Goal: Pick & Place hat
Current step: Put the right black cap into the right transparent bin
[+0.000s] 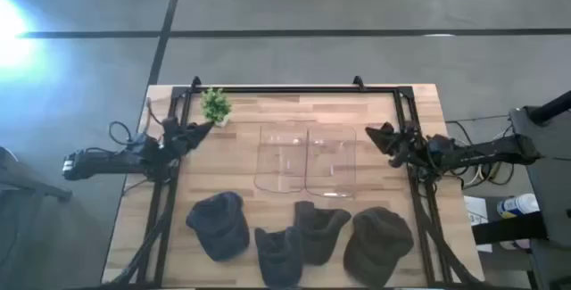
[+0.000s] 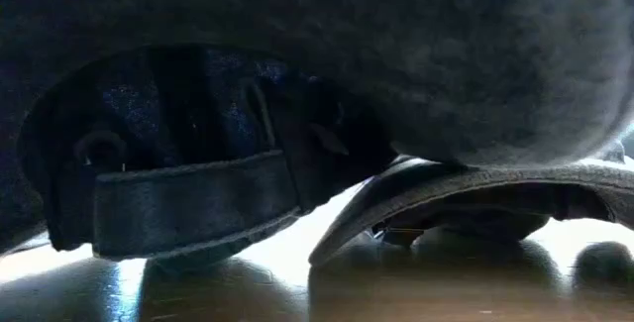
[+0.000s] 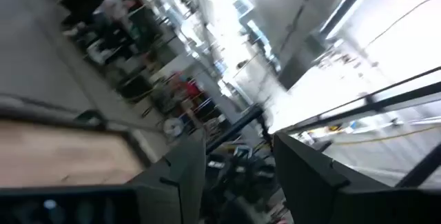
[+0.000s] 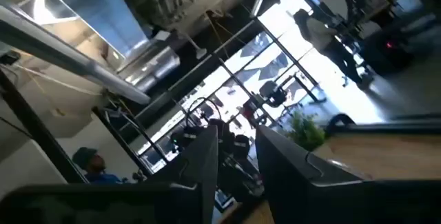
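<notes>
Four dark fabric caps (image 1: 299, 232) in a row along the near edge of the light wooden table (image 1: 241, 174), brims pointing toward the clear plastic bin (image 1: 306, 158). Both way behind, left tool (image 1: 203, 129) and right tool (image 1: 375, 135) up at mid-table, fingers parted, holding nothing. Pretty much equally near.

1. Hats: 4, in a row along the near edge — navy blue (image 1: 220, 225), navy blue (image 1: 279, 252), dark grey (image 1: 321, 227), olive (image 1: 378, 244).
2. Clear bins: 2 (image 1: 282, 157) (image 1: 331, 159), side by side.
3. Small plant: 1 (image 1: 215, 105).
4. Arms: 2.
</notes>
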`<move>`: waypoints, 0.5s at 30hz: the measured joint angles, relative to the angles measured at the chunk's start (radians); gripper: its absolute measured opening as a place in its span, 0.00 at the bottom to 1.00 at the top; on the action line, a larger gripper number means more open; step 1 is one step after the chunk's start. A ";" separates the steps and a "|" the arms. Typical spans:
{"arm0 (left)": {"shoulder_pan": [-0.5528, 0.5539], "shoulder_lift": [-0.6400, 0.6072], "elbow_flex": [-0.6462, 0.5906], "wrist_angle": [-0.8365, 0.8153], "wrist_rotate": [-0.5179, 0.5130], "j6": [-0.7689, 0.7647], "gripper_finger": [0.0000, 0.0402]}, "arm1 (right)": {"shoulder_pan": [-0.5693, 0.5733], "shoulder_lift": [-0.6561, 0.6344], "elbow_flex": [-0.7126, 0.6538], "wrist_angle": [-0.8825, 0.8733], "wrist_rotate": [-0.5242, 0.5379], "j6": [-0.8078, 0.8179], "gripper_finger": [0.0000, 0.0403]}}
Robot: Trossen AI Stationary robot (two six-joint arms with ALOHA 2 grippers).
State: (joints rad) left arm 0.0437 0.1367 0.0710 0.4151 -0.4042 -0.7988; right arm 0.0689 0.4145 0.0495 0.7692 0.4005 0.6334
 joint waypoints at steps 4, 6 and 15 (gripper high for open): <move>0.000 0.057 0.129 0.001 0.035 0.082 0.41 | 0.000 0.010 0.156 -0.047 -0.076 -0.117 0.23; 0.000 0.112 0.210 -0.032 0.062 0.139 0.41 | 0.001 0.038 0.280 -0.175 -0.116 -0.181 0.23; 0.000 0.408 0.550 -0.392 0.111 0.317 0.41 | 0.002 0.330 0.877 -1.188 -0.184 -0.189 0.19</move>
State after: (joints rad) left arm 0.0437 0.5443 0.6206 0.0229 -0.2928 -0.4823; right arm 0.0711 0.7449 0.9263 -0.4186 0.2160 0.4439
